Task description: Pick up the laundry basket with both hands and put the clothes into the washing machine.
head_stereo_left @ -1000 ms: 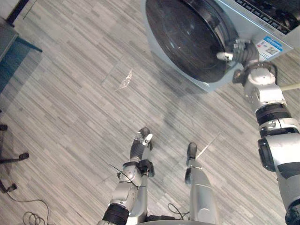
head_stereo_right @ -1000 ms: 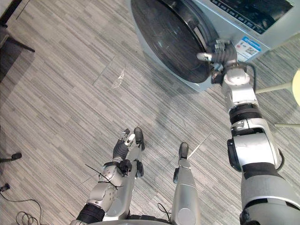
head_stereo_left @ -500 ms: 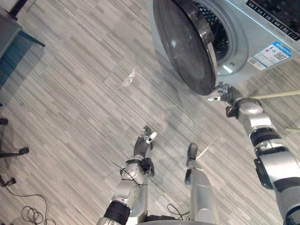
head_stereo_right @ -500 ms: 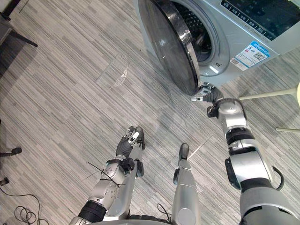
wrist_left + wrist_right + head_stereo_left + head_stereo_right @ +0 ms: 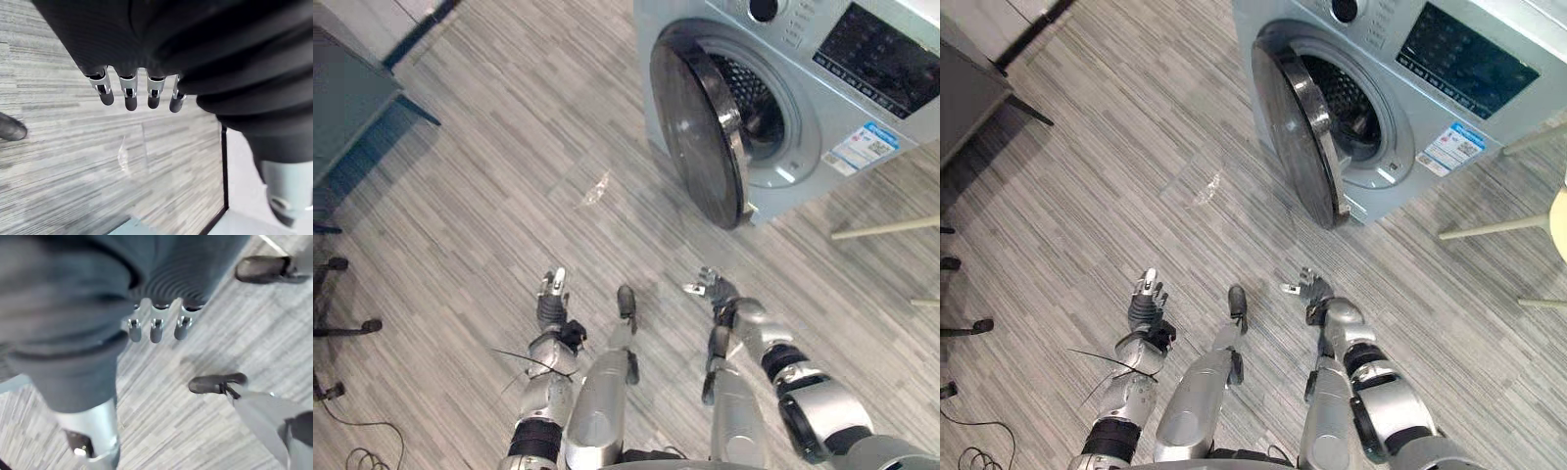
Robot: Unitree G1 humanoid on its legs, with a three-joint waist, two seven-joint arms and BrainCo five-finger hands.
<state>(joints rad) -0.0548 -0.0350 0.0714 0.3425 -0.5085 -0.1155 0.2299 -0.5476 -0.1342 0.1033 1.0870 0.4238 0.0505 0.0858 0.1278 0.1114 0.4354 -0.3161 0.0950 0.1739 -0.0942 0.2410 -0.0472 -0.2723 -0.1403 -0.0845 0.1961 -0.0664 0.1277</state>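
On a grey plank floor (image 5: 489,225), a front-loading washing machine (image 5: 832,122) stands at the far right. Its round door (image 5: 700,137) is swung wide open toward the robot's left, and the drum (image 5: 752,98) is visible behind it. A dark control panel (image 5: 886,59) runs along the top of the machine. A blue-and-white sticker (image 5: 865,147) sits on its front beside the opening.

The left hand (image 5: 551,297) hangs low over the floor, well apart from the machine. Its wrist view shows the fingers (image 5: 129,95) straight, released and holding nothing. The right hand (image 5: 713,287) hangs nearer the machine, below the lower edge of the open door but not touching it. Its fingers (image 5: 155,330) are likewise straight and empty.

A shiny clear scrap (image 5: 597,188) lies on the floor between the left hand and the door. A dark desk (image 5: 347,93) stands at the far left, with a wheeled chair base (image 5: 337,323) nearer along the same side. A pale stool leg (image 5: 883,227) crosses the floor at the right, just beside the machine.
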